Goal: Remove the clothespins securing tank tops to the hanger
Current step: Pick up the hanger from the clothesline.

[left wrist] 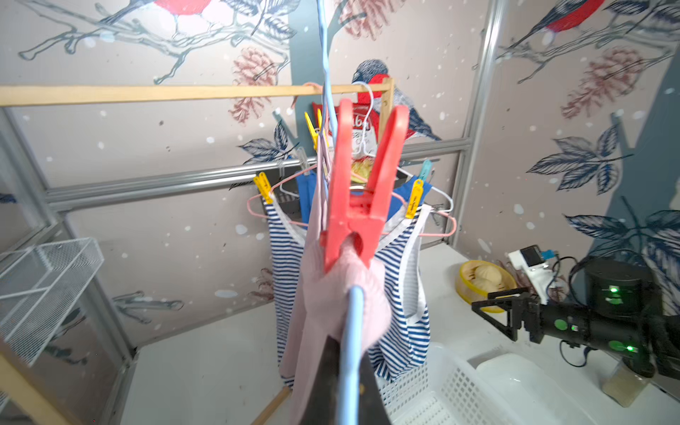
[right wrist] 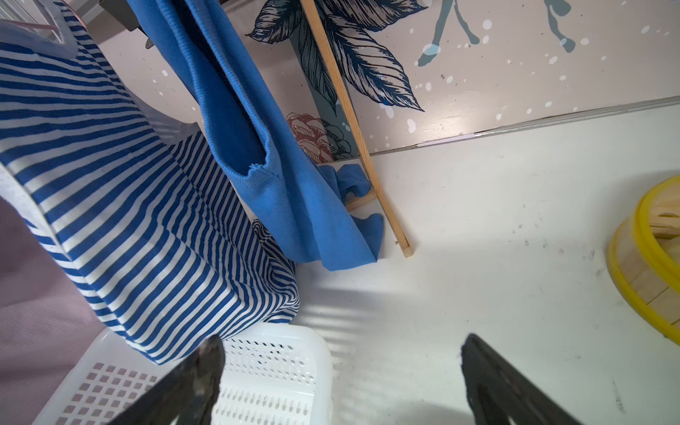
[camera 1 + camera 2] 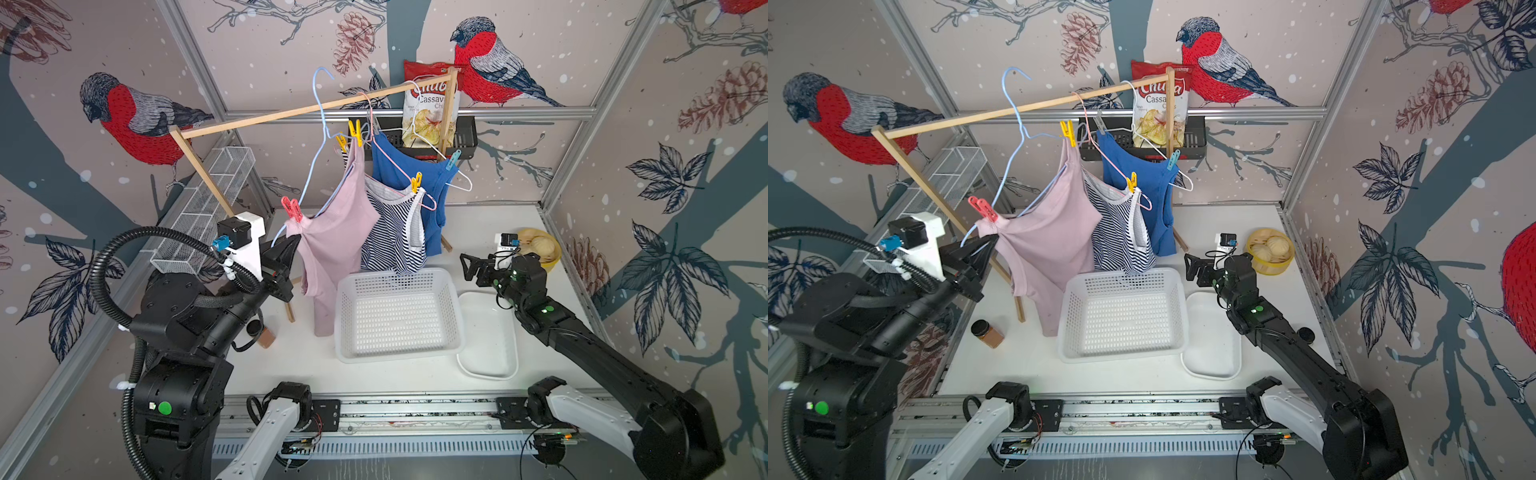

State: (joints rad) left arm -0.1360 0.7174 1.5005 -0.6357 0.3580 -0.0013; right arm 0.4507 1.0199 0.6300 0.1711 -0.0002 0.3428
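The long wooden clothes rack [image 3: 270, 116] stands across the white table [image 3: 291, 365], and all three tops are on wire hangers, with only the striped and blue ones hanging off it. The pale mauve-pink tank top [image 3: 332, 245] is on the left arm's side, the navy-and-white striped tank top [image 3: 390, 237] is in the middle, and the plain bright blue tank top [image 3: 395, 166] is behind that. The striped one's hem dips over the far edge of the white perforated plastic basket [image 3: 399, 353].

The left gripper [image 3: 286, 249] is pressed together, pinching the low end of the light-blue wire hanger [image 1: 351, 323] with a bit of pink cloth bunched against it. The right gripper [image 2: 344, 340] is spread wide with nothing in it, hovering over the table just beside the basket's far corner and near the striped hem.

As for the pegs, every one I can see is clipped on:
- The red plastic clothespin [image 1: 364, 191] bites the pink top's lower strap, just above the left fingers.
- A yellow plastic clothespin [image 3: 355, 132] holds that top's upper strap.
- A second yellow clothespin [image 3: 416, 182] and a third yellow clothespin [image 1: 263, 187] pin the striped top's shoulders to its pink hanger.
- A light blue-teal clothespin [image 3: 453, 160] and a grey clothespin [image 3: 1099, 123] hold the blue top's straps.
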